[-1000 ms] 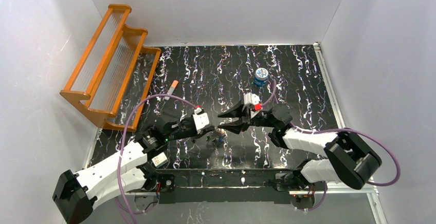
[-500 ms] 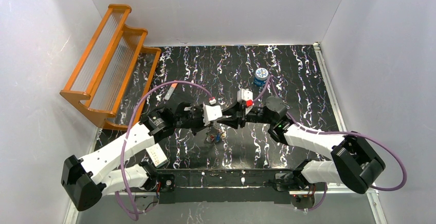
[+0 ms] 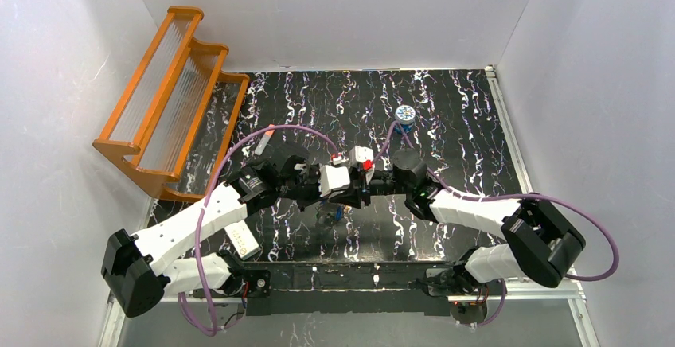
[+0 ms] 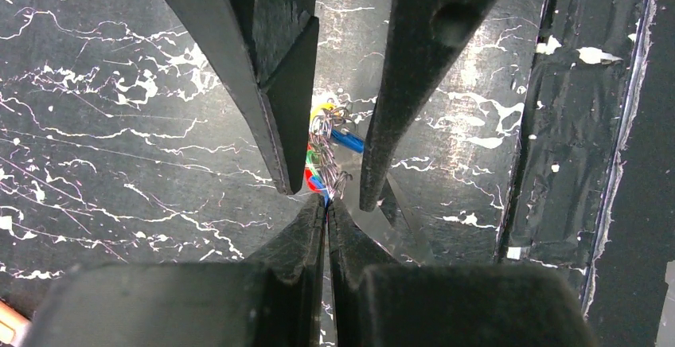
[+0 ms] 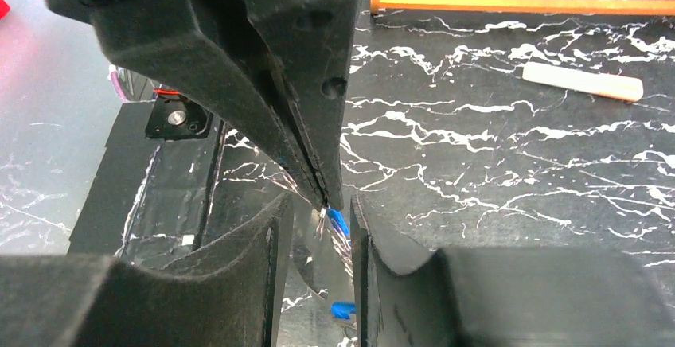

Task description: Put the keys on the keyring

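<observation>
**GRIPPERS MEET TIP TO TIP ABOVE THE KEYS, MID-TABLE**

**Near edge.** Both arm bases sit on a black strip (image 3: 350, 271) along the near edge of the table (image 3: 454, 136). A white tag (image 3: 242, 240) near the left arm's base carries marks too small to read.

**Centre.** The left gripper (image 4: 326, 206) reaches in from the left with its fingers pressed together tip to tip. The right gripper (image 5: 317, 206) faces it. Its fingers stand apart, one on each side of the left tips, and appear to touch nothing.

The keys (image 4: 327, 152) hang bunched from the left tips, above the black white-veined mat directly below this meeting point. Yellow, blue, red and green heads show among tangled wire loops.

A thin, pale, glossy band, taken here as the keyring (image 5: 306, 242), curves down from the left tips. It cannot be told whether those tips pinch it.

**Beyond centre.**
- Bare mat runs right of the grippers as far as the metal rail (image 3: 510, 152) on the table's right edge.
- An orange-tipped white tube (image 5: 583, 82) lies flat, left of centre and well apart from the keys. No print on it can be read.
- A small round blue tin (image 3: 405, 116) stands far right of centre. Its lid pattern is too small to read.

**Far left.** An orange stepped rack (image 3: 171, 96) leans into the corner, with its foot at the mat's left edge. White walls close the left, far and right sides.
</observation>
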